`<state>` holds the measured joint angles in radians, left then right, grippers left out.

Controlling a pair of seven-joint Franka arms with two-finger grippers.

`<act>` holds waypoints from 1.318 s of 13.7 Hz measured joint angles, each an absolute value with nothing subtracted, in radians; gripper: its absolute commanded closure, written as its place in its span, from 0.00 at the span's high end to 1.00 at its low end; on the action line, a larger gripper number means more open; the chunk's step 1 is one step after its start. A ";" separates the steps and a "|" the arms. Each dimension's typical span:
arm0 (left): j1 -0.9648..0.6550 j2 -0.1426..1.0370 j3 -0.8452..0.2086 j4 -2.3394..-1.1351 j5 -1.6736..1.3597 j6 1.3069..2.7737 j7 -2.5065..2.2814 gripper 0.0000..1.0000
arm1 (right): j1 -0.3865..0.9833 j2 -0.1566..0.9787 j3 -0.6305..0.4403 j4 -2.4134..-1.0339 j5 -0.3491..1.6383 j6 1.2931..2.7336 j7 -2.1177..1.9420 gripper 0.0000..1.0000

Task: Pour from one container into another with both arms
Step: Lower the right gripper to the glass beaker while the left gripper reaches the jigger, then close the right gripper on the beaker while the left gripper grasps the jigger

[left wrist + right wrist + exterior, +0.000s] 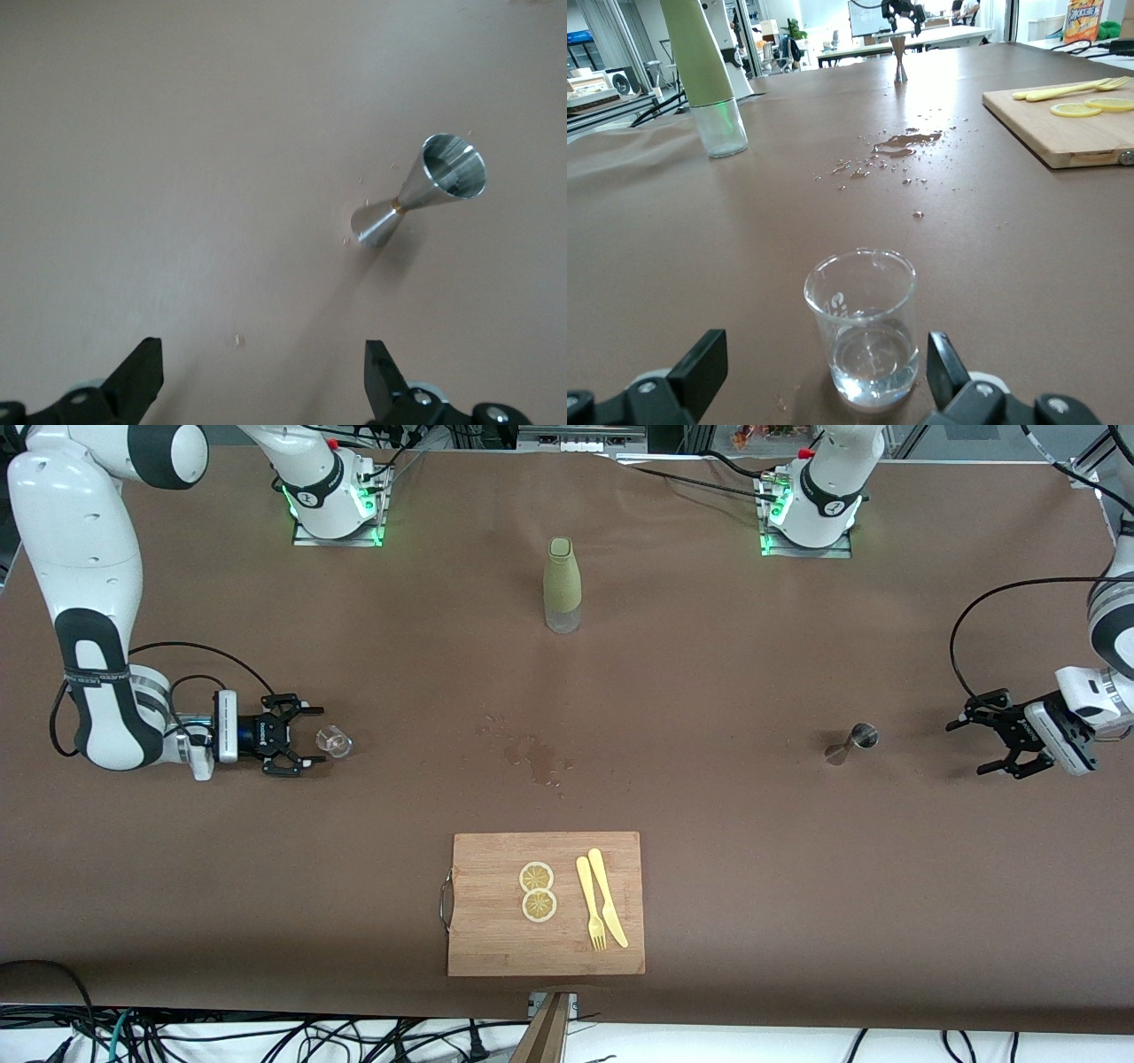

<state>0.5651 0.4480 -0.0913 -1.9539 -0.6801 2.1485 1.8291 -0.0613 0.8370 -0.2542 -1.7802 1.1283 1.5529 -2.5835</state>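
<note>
Right gripper (310,737), middle left of the front view: low over the table (797,886), fingers spread wide, holding nothing. Its tips sat just short of the glass.

Small clear glass (335,740), just beside that gripper: upright on the cloth, a little clear liquid in the bottom, ungrasped; the right wrist view showed it centred ahead of the open fingers (702,359).

Spill patch (536,760), centre of frame: scattered droplets on the cloth.

Green-sleeved bottle (562,584), upper centre: upright, untouched.

Wooden cutting board (496,948), lower centre: bore two lemon slices (538,891) and a yellow fork (590,903) and knife (608,896) side by side.

Metal jigger (854,742), middle right: seemed to stand upright, though the front view left that uncertain; open mouth visible in the left wrist view (423,191).

Left gripper (985,746), far right: jaws wide and empty, well apart from the jigger.

Step in hand, by judgement: approach before grasp, no pour begun. Next move would call for the right gripper to advance around the glass and close gently, and the left to travel up to the jigger's narrow waist.
</note>
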 measured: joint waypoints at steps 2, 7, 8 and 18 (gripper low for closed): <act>0.568 0.488 -0.084 -1.953 -0.778 2.142 2.021 1.00 | -0.061 0.855 -0.238 -1.766 1.138 1.551 -2.601 1.00; 0.569 0.579 -0.080 -1.951 -0.900 2.047 2.350 1.00 | -0.060 0.876 -0.200 -1.747 1.173 1.549 -2.601 1.00; 0.569 0.594 -0.080 -1.951 -0.911 2.022 2.387 1.00 | -0.060 0.881 -0.198 -1.747 1.174 1.549 -2.601 1.00; 0.514 0.690 -0.093 -1.949 -0.936 1.899 2.610 1.00 | -0.060 0.898 -0.185 -1.741 1.176 1.546 -2.602 0.48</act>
<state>0.5144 0.6900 -0.0926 -1.9493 -0.9362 1.8992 2.6098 -0.0601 0.8983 -0.1852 -1.7409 1.1757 1.5458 -2.6016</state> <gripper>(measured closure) 0.000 0.194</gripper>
